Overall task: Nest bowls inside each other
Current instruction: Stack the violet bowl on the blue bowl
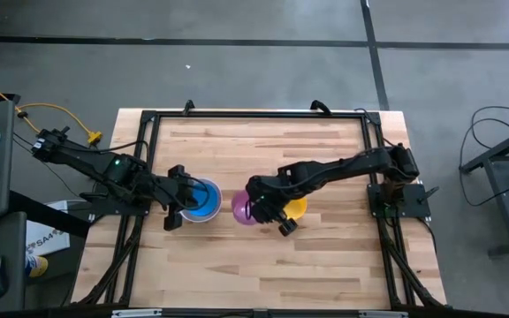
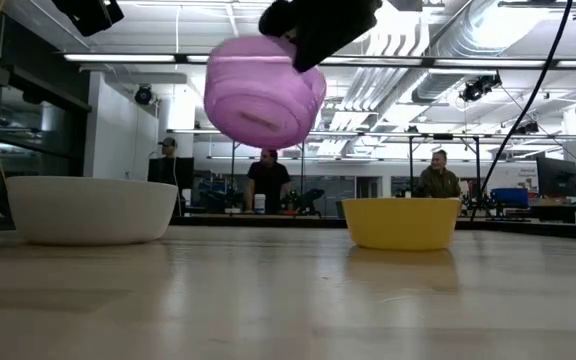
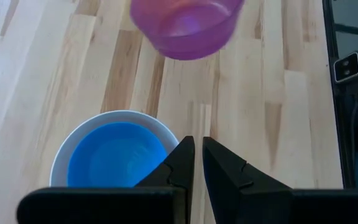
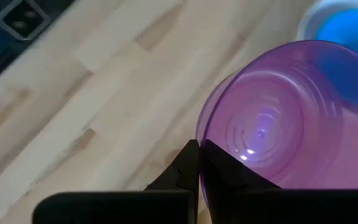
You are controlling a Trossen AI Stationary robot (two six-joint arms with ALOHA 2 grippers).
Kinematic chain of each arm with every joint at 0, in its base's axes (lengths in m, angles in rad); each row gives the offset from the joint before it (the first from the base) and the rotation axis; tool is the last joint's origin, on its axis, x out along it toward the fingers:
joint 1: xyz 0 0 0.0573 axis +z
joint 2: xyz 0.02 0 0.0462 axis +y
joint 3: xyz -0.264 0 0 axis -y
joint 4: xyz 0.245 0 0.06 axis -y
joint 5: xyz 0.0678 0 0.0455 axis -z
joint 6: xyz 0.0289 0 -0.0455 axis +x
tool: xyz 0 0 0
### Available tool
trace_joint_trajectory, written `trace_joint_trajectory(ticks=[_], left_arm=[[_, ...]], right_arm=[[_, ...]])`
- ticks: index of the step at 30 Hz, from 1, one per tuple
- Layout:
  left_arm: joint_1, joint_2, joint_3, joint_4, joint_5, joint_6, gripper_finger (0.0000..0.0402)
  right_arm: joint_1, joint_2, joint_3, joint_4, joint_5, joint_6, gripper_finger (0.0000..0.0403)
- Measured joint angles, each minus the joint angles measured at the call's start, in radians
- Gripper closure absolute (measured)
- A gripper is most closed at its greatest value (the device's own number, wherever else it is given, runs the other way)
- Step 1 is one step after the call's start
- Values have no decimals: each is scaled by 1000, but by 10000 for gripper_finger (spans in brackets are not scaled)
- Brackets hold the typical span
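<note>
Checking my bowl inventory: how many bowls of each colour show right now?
White bowl: 1
Blue bowl: 1, nested in the white
Purple bowl: 1, lifted off the table
Yellow bowl: 1
Total: 4; no pink bowl in view.

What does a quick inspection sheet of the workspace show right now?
Surface: wooden table, bare around the bowls.
Job's things: blue bowl nested in white bowl; purple bowl lifted, tilted; yellow bowl on the table; pink bowl not made out.
Clutter: nothing seen.
Grippers: right tool shut on the purple bowl's rim; left tool nearly closed by the white bowl's rim.
Cables: yellow cable off the table's left.
Surroundings: people far behind.
</note>
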Motion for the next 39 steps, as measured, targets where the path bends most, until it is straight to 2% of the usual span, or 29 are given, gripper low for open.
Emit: trace_joint_trajectory(ticks=[5,11,15,29,39], left_arm=[[0,13,0,14,14,86,368],[0,61,0,107,117,275,368],[0,96,0,138,113,352,368],[4,162,1,221,113,440,368],[85,175,1,225,118,519,368]], right_arm=[[29,0,0,2,4,-54,399],[33,0,0,7,4,-58,399],[29,0,0,13,4,-54,399],[29,0,0,22,0,-33,399],[32,0,0,25,-2,-23,399]])
